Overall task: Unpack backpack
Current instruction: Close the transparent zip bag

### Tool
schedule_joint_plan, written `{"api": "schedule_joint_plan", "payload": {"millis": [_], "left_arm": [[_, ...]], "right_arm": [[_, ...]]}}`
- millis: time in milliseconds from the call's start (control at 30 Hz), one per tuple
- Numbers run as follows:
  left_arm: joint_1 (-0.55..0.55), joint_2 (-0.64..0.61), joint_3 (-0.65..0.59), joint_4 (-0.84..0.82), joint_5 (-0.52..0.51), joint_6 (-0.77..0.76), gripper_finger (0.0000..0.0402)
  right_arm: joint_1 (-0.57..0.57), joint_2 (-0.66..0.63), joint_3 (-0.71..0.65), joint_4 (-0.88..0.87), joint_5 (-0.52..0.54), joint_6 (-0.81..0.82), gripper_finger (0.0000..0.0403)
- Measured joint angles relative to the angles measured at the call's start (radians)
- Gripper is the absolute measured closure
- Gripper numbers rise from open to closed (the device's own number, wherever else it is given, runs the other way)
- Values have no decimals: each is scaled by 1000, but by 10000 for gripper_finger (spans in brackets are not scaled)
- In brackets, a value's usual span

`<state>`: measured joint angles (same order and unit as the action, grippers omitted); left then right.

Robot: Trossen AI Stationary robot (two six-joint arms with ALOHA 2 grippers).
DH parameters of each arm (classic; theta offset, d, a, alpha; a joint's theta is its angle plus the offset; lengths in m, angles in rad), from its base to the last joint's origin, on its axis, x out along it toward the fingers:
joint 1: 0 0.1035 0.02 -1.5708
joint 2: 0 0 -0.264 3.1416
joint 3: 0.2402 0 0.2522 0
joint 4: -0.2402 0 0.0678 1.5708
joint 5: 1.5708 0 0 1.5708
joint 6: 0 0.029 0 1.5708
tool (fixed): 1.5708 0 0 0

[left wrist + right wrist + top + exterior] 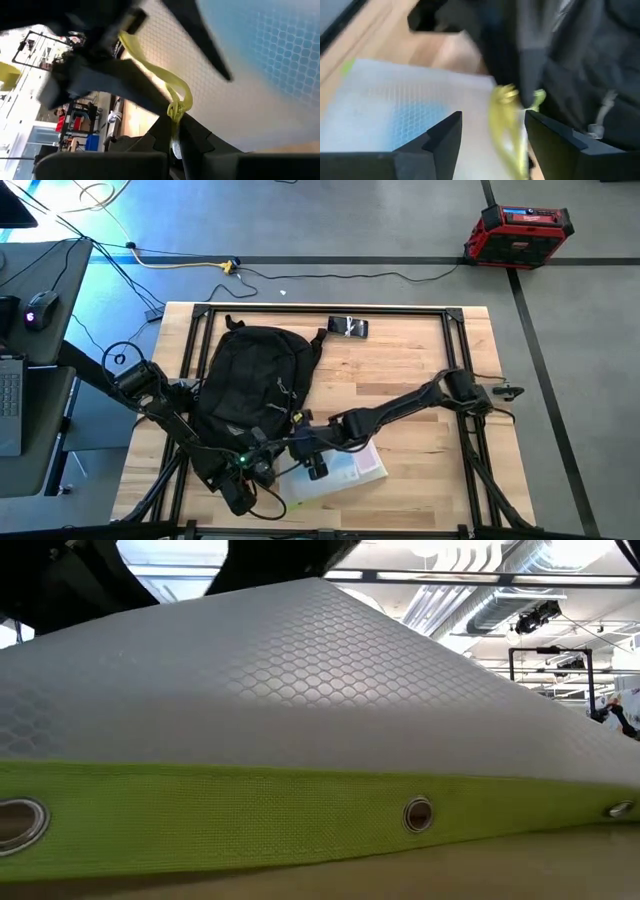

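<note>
We read no writing anywhere; the pouch [335, 470], translucent with a green edge, fills the low view and hides the backpack [250, 385], which lies on the desk [420, 360] left of centre. The left fingers [175, 132] pinch a yellow cord [150, 70]. The right fingers [492, 132] stand apart over the pouch, holding nothing.

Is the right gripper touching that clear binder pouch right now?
Apart. In the right wrist view the right gripper has its fingers spread, with the translucent pouch and its yellow-green cord lying beyond them, nothing pinched between.
</note>
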<state>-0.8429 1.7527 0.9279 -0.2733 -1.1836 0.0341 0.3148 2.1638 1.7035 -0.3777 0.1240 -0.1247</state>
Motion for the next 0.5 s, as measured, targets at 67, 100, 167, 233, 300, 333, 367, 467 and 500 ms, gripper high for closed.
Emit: {"api": "schedule_joint_plan", "payload": {"millis": [67, 100, 167, 233, 300, 333, 367, 467, 500], "left_arm": [[0, 0, -1, -1, 0, -5, 401], [0, 0, -1, -1, -1, -8, 401], [0, 0, -1, -3, -7, -16, 401], [0, 0, -1, -13, -7, -33, 401], [1, 0, -1, -30, -7, -55, 400], [1, 0, -1, -42, -7, -67, 400], [1, 0, -1, -52, -7, -83, 400], [-3, 0, -1, -93, -6, -132, 394], [-5, 0, -1, -109, -5, -146, 387]], "right_arm": [[2, 21, 0, -1, 25, -15, 198], [2, 25, 0, -3, 50, -14, 201], [2, 29, 0, -4, 82, -1, 211], [2, 29, 0, 0, 96, 25, 229], [4, 29, 2, 0, 122, 51, 255], [5, 29, 5, 0, 138, 61, 271], [7, 29, 8, -1, 155, 65, 290], [18, 29, 12, 1, 221, 55, 364], [24, 29, 12, -1, 252, 43, 383]]}}
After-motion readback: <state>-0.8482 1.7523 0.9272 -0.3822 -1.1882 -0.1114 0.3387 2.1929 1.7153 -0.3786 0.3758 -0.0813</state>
